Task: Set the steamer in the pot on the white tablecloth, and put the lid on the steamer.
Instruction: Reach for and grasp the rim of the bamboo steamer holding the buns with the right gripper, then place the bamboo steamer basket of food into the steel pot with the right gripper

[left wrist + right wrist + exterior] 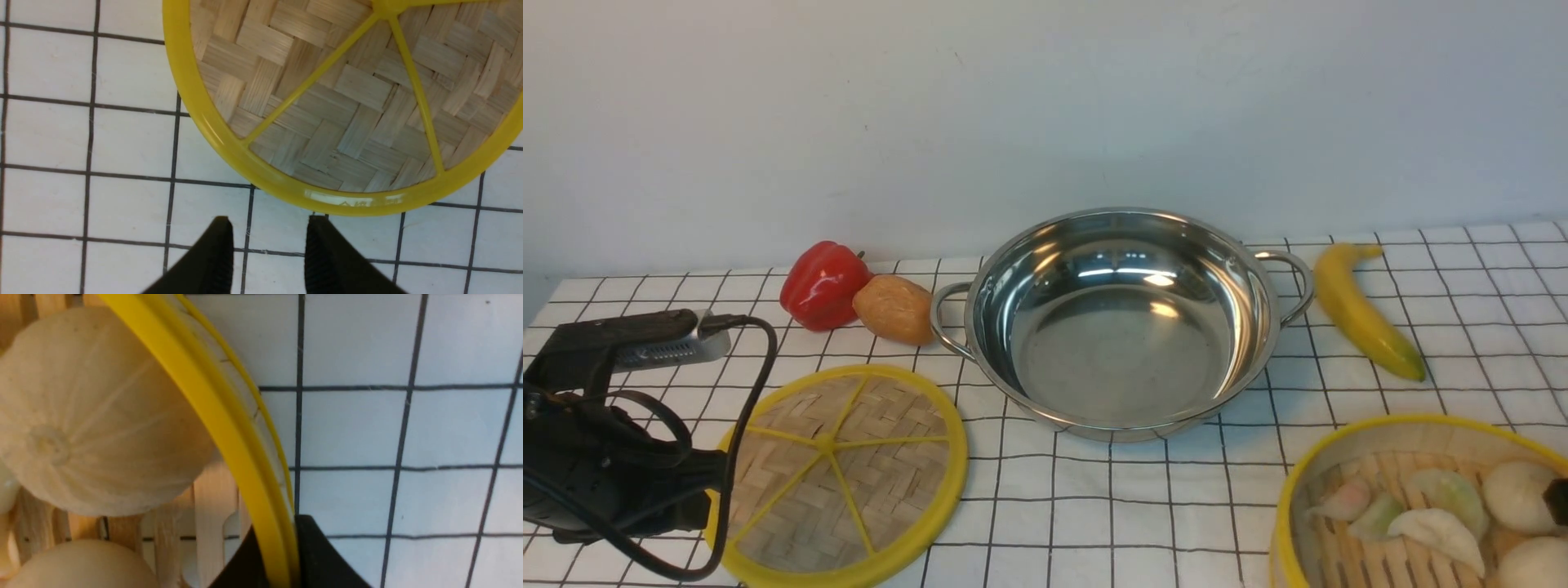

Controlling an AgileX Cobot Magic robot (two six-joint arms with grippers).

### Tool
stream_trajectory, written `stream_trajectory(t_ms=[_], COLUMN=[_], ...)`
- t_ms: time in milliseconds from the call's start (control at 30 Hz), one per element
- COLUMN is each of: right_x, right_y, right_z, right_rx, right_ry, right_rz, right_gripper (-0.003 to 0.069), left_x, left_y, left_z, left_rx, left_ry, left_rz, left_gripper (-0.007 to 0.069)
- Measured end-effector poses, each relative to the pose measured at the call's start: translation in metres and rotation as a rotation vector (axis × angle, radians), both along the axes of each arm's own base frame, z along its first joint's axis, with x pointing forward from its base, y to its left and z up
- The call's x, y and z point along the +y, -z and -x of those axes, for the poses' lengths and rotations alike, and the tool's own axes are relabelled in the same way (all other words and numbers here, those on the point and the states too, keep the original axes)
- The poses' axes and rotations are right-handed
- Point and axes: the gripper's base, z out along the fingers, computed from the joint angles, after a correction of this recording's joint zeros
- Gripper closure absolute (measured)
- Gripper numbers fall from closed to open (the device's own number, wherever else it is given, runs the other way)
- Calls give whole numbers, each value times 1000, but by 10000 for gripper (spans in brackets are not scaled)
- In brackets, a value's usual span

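Found the pot mid-frame on the white tablecloth, upright, loop handles at roughly 9 and 3 o'clock. Took the front view with the clock centred on the pot.

Spotted the lid at 8 o'clock, flat on the cloth, spoked side up, apart from the pot. Spotted the steamer at 4 o'clock, cut off by the frame edge, loaded with pale buns and dumplings. Not in the pot, not yet covered. Couldn't tell lifted versus resting on the cloth.

Noted a banana at 3 o'clock, just beside that handle. Noted an orange-brown potato-like toy at 9 o'clock, close to the other handle, right against a red pepper further out.

Saw the left arm at the lid's 8 o'clock edge, overlapping the rim in the front view. Read the left pincer in its wrist view as wide: two black fingers apart, only cloth between them, tips just short of the lid's yellow rim, no contact visible.

Read the right pincer as narrow and clamped on the steamer: one finger inside the wall, the other outside, yellow rim pinched between, a bun near the inner finger. Caught only a dark tip of it in the front view, at the steamer's 3 o'clock edge.
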Motion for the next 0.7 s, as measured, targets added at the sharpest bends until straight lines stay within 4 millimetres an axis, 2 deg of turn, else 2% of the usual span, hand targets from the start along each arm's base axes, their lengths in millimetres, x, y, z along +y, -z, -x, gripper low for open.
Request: stream_trajectory(t_ms=[100, 233, 267, 367, 400, 567, 700], right_x=[0, 4, 4, 7, 8, 11, 22], right_y=[-11, -38, -40, -67, -69, -110, -128], right_z=[-1, -15, -16, -33, -34, -60, -79], right_rx=[9, -36, -41, -149, -155, -304, -367], right_ry=[-14, -31, -32, -41, -43, -50, -52], right_rz=[0, -49, -51, -89, -91, -136, -156], right_gripper=[602, 602, 602, 602, 602, 602, 602], left_x=[0, 0, 0, 0, 0, 0, 0], left_y=[0, 0, 0, 0, 0, 0, 0], left_z=[0, 0, 0, 0, 0, 0, 0], left_rx=[0, 0, 0, 0, 0, 0, 0], left_ry=[0, 0, 0, 1, 1, 1, 1], left_rz=[0, -1, -1, -3, -3, -3, -3], left_gripper=[382, 382, 382, 382, 382, 382, 382])
